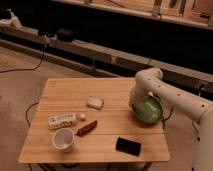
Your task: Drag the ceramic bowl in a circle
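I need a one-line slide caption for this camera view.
Gripper at the ceramic bowl, near the wooden table's right edge.
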Robot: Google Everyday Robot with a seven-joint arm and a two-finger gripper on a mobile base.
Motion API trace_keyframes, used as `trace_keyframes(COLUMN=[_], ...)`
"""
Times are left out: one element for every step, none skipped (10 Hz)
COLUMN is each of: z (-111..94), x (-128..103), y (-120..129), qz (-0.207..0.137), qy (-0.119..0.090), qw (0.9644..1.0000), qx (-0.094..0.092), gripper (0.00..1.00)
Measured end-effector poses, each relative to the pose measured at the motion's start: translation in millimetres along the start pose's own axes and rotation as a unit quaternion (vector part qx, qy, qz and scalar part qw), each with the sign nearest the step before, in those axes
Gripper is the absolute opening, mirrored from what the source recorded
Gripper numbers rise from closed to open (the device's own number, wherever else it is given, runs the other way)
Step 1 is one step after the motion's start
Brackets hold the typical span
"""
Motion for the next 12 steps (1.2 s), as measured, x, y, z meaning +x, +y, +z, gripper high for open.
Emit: trace_keyframes(z=[12.2, 24.5, 35.5, 40.6, 43.6, 45.9, 44.3, 42.0, 39.9, 38.7, 34.7, 30.6], x=[-1.9, -4.6, -7.3, -8.6, -10.7, -16.0, -24.3, -41.0, -65.7, -82.3, -107.2, -129.3], y=[-20.8, -41.5, -64.3, -81.6, -99.7, -120.2, -134.2, -150.3, -164.2, -169.8, -175.6, -175.4], qz=[-0.018, -0.035, -0.052, -0.064, -0.078, -0.095, -0.106, -0.122, -0.139, -0.146, -0.153, -0.156], qy=[-0.006, -0.011, -0.015, -0.015, -0.013, -0.013, -0.015, -0.022, -0.038, -0.05, -0.07, -0.092], qw=[0.9998, 0.9993, 0.9985, 0.9977, 0.9967, 0.9951, 0.9937, 0.9911, 0.9876, 0.9854, 0.982, 0.979], qx=[0.002, 0.004, 0.008, 0.011, 0.017, 0.025, 0.034, 0.047, 0.063, 0.072, 0.086, 0.093], gripper=[0.0, 0.0, 0.0, 0.0, 0.0, 0.0, 0.0, 0.0, 0.0, 0.0, 0.0, 0.0])
